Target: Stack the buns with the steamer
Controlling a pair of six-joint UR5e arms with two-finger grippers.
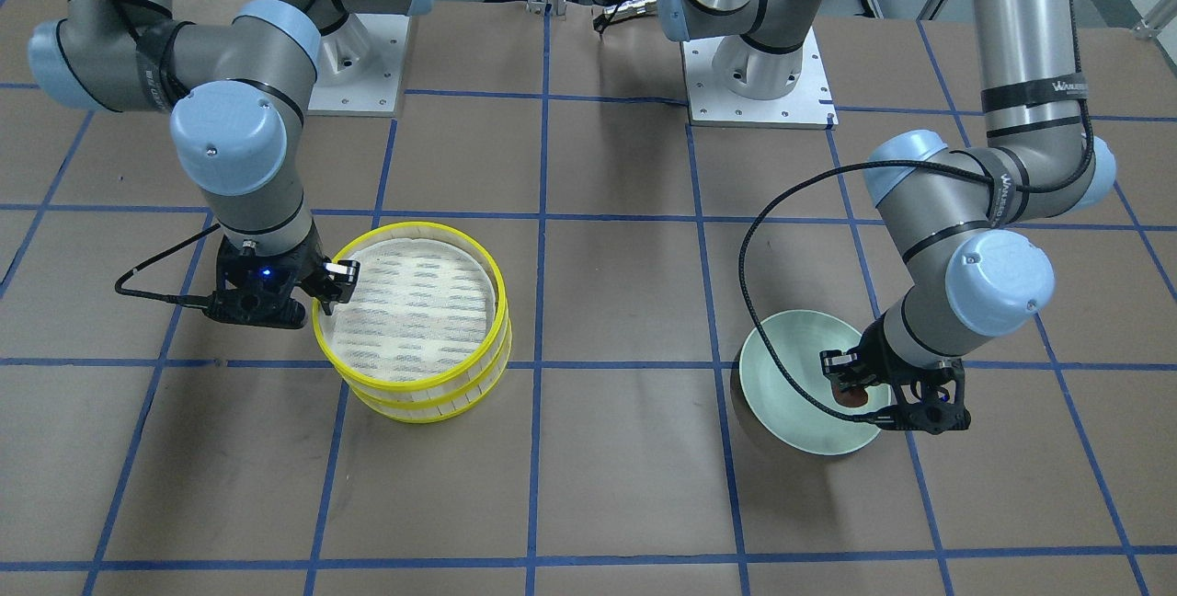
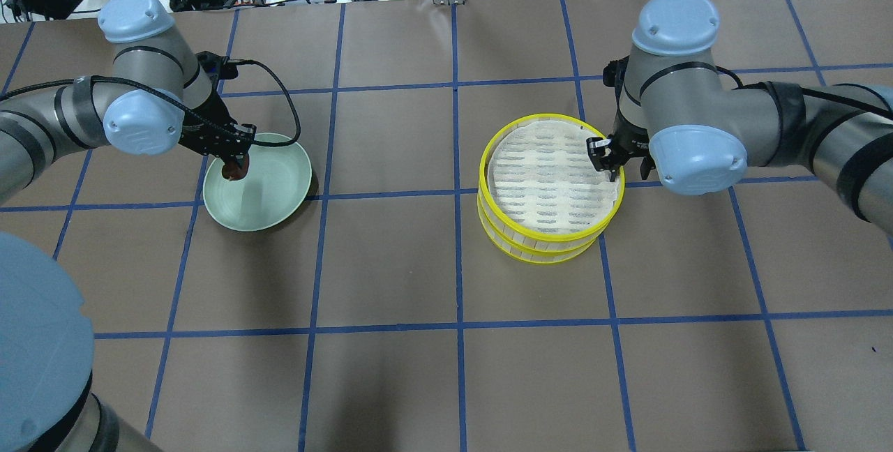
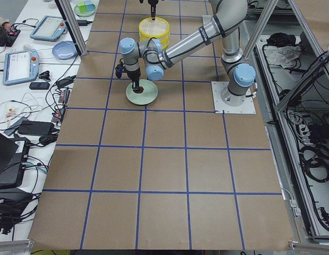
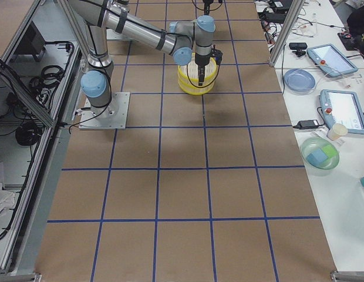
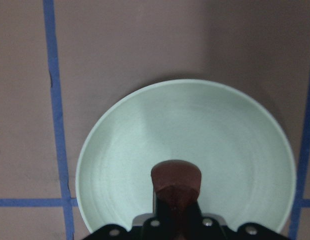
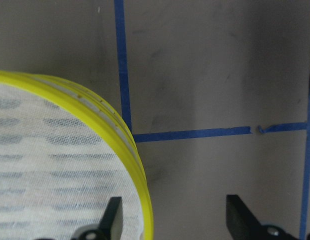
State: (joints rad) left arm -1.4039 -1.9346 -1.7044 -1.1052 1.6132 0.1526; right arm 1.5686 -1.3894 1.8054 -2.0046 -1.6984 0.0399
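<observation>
Left gripper (image 2: 234, 163): fingers pinched on the dark reddish-brown rounded bun (image 5: 176, 179). The pale green round plate (image 5: 235, 130) lies directly beneath. Bun and plate are not in contact.

Right gripper (image 6: 177, 220): fingers spread, straddling the yellow rim of the upper of two stacked round slatted steamer trays (image 2: 541, 246). One finger is inside over the white striped floor, the other outside.

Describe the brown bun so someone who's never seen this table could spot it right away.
Find the pale green plate on the robot's left side of the table. Over it the left gripper pinches the bun: a small rounded reddish-brown lump, unlike the black gripper and pale plate around it.
</observation>
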